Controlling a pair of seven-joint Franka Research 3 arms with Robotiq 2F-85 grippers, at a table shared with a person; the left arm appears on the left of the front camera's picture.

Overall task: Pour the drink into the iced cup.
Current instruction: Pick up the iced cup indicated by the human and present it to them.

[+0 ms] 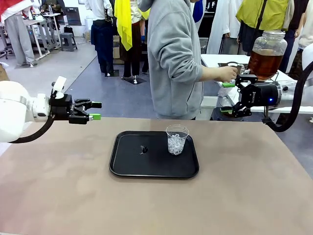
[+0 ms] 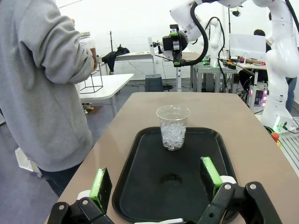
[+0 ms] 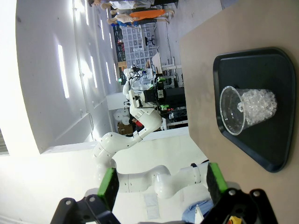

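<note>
Tan table (image 1: 58,196) in grey-floored room (image 1: 93,85) bears black tray (image 1: 128,162) holding iced cup (image 1: 176,139).

We observe a tan table (image 1: 58,196) in the foreground. Beyond it, the floor (image 1: 49,68) is light grey and adjoins a darker blue-grey area (image 1: 122,98). A white side table (image 1: 220,59) stands at the far right. Grey workbenches (image 1: 39,29) and a stool (image 1: 68,41) occupy the far left. We note a white wall (image 2: 135,23) and long bright light strips (image 3: 60,70).
</note>
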